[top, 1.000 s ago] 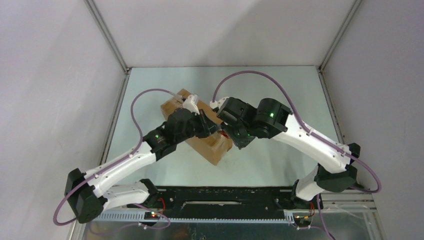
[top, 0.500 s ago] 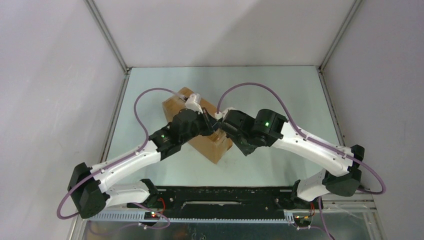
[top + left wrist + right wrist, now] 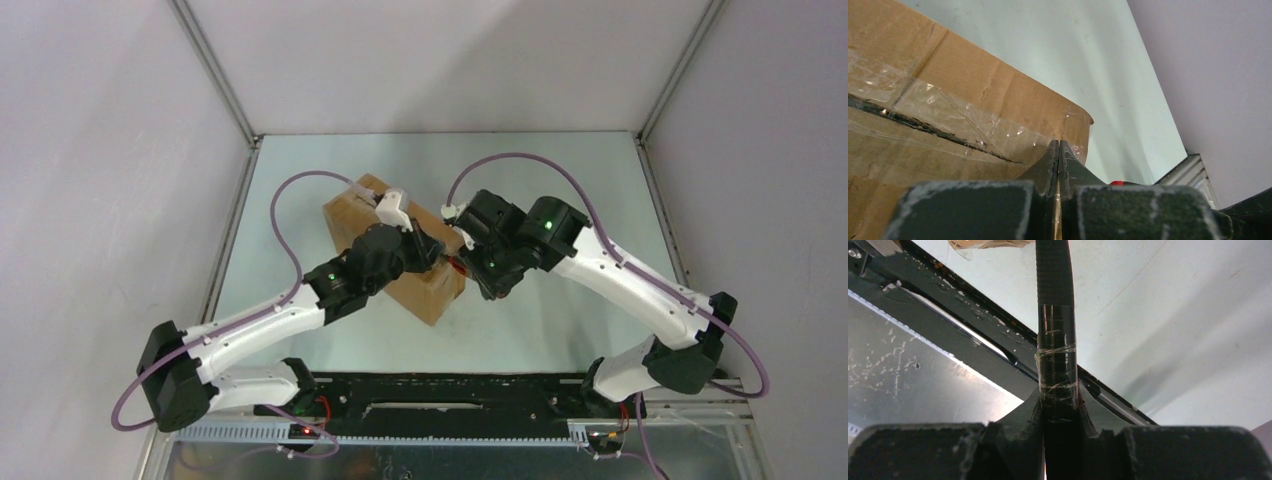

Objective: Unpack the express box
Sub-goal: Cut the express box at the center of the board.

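The express box (image 3: 352,208) is laid diagonally on the counter (image 3: 560,180), long axis far-left to near-right. The left claw (image 3: 1058,150), jaws pressed together, is set at the near-right end of the taped seam (image 3: 938,129); the right claw (image 3: 1057,407), clamped on a black rod (image 3: 1054,315), is held just beside

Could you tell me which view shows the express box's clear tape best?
The left wrist view: the clear tape sits close up, wrinkled over the flap seam. The top external view shows the express box mostly under the arms, tape indistinct. The right wrist view catches only a brown scrap at its top edge.
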`<action>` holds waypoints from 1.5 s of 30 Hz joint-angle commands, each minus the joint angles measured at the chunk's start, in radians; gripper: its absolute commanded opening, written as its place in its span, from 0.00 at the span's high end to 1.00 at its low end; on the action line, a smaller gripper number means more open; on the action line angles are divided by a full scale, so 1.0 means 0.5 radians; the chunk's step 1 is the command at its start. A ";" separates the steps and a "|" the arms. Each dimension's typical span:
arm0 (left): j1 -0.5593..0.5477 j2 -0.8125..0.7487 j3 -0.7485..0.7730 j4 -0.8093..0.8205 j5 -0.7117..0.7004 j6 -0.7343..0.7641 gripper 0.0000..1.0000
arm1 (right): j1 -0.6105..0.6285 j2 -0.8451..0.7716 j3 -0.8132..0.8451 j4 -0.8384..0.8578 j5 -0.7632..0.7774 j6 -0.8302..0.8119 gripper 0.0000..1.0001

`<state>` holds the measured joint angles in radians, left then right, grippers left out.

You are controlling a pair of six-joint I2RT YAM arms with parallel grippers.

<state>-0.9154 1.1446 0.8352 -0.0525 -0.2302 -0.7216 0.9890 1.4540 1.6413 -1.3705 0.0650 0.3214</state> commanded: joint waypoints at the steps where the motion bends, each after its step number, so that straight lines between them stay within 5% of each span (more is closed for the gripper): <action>1: -0.141 0.078 -0.123 -0.586 0.100 0.180 0.99 | -0.128 0.133 0.213 0.299 0.297 0.093 1.00; 7: -0.217 0.082 -0.094 -0.590 0.033 0.288 1.00 | -0.126 0.203 0.251 0.423 0.300 0.144 1.00; 17: -0.255 0.191 -0.021 -0.664 0.055 0.338 1.00 | -0.146 0.035 -0.345 0.949 0.128 0.267 1.00; 24: -0.282 0.221 -0.014 -0.654 0.069 0.327 1.00 | -0.190 -0.092 -0.320 1.180 0.251 0.334 1.00; 39: -0.375 0.223 -0.068 -0.595 0.149 0.331 1.00 | -0.281 0.017 0.151 1.167 0.215 0.272 1.00; 45: -0.378 0.186 -0.062 -0.603 0.173 0.306 1.00 | -0.201 0.003 -0.241 1.095 0.147 0.206 1.00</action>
<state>-1.0100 1.1969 0.8757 -0.0879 -0.4114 -0.5484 0.8757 1.4239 1.6566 -0.9886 0.0669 0.4355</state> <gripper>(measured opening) 0.003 0.247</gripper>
